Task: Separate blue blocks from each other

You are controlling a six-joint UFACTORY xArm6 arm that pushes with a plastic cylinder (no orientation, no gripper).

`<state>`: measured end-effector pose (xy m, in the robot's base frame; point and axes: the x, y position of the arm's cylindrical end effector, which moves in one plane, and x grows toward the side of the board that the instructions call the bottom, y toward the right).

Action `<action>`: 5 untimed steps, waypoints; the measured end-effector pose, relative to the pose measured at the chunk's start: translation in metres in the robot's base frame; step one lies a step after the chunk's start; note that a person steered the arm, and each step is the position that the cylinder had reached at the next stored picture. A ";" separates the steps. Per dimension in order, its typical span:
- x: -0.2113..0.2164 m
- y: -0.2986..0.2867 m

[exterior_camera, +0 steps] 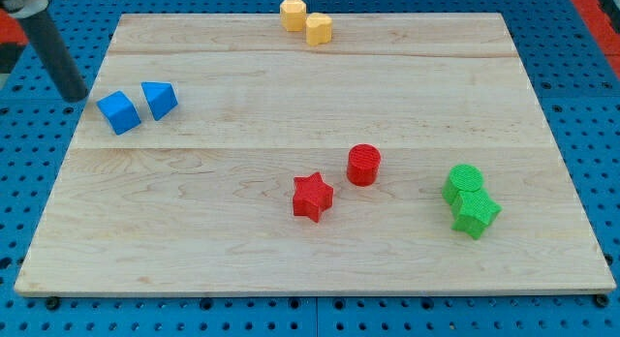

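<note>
Two blue blocks lie close together near the board's left edge: a blue cube (119,112) and a blue wedge-shaped block (159,100) just to its right, with a narrow gap between them. My tip (74,95) is at the end of the dark rod that comes down from the view's top left. It stands just off the board's left edge, a short way left of and slightly above the blue cube, not touching it.
Two yellow blocks (306,21) sit at the board's top edge. A red star (312,197) and a red cylinder (363,165) lie near the middle. Two green blocks (470,201) touch at the right. The wooden board (291,250) rests on a blue perforated table.
</note>
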<state>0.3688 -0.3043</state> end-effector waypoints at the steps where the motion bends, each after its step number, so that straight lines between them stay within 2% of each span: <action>1: 0.012 0.000; 3: 0.050 0.016; 4: 0.005 0.020; 5: -0.012 0.037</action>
<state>0.3565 -0.2673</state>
